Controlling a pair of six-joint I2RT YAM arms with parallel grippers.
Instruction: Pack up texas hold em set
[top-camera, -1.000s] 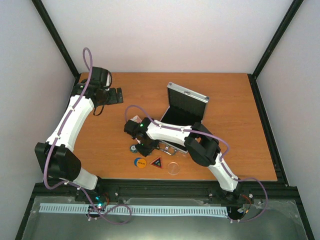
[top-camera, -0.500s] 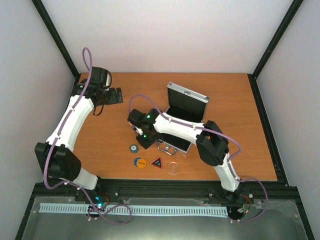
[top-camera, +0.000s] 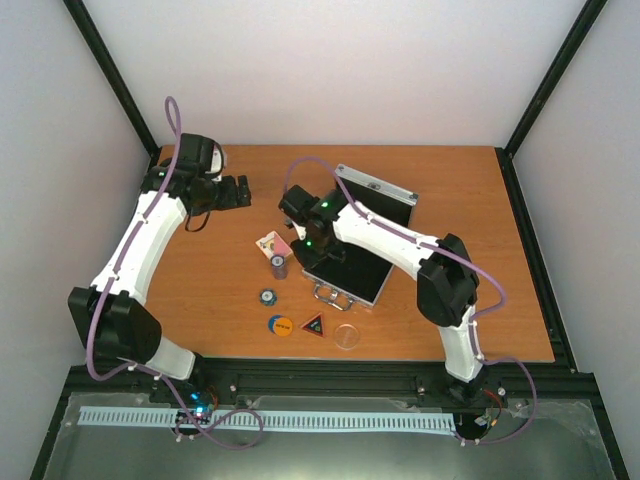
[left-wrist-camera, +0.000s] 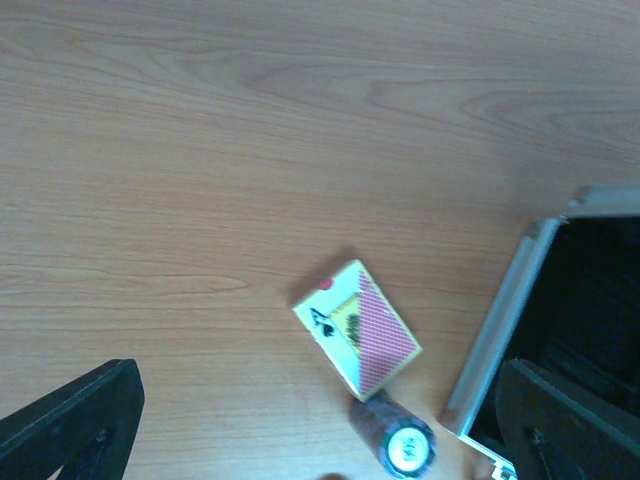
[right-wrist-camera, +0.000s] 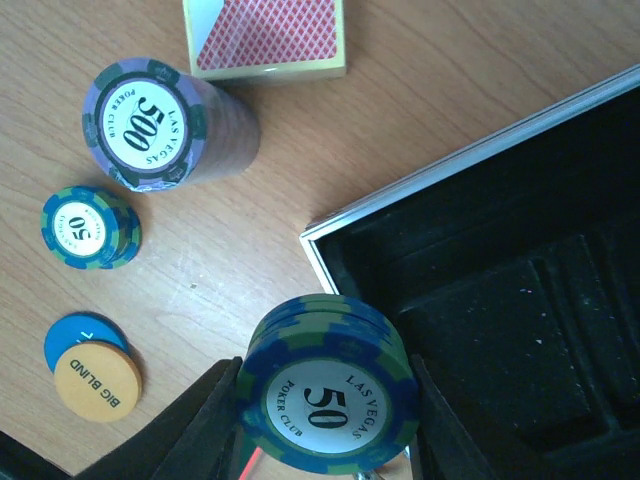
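From above, the case (top-camera: 352, 262) lies open in the middle of the table (top-camera: 480, 250), its lid (top-camera: 375, 189) propped up at the far side and its handle (top-camera: 335, 295) facing the arms, so the black-lined tray can be reached from above. The right gripper (top-camera: 302, 250) hangs at the tray's left rim, probably on its way to load something. The left gripper (top-camera: 238, 192) sits well apart at the far left, out of the way. The loose pieces lie left of and in front of the case: the card pack (top-camera: 268, 243), a purple chip stack (top-camera: 279, 265) just beside it, a small chip stack (top-camera: 267, 296), then the orange disc (top-camera: 281, 325), the triangle (top-camera: 314, 325) and the clear disc (top-camera: 347, 336) in a row near the front edge. The left wrist view shows its own fingers (left-wrist-camera: 70, 420) spread wide with nothing between them, looking down on the card pack, the purple stack and the case's metal edge. The right wrist view shows its jaws pinching a blue chip stack (right-wrist-camera: 325, 400) by the sides, held flat with the 50 face up, right at the case's corner. This grip likely keeps the stack together for lowering into a slot. The black slots that show here hold nothing, so packing looks barely begun. Everything else sits on the wood outside.
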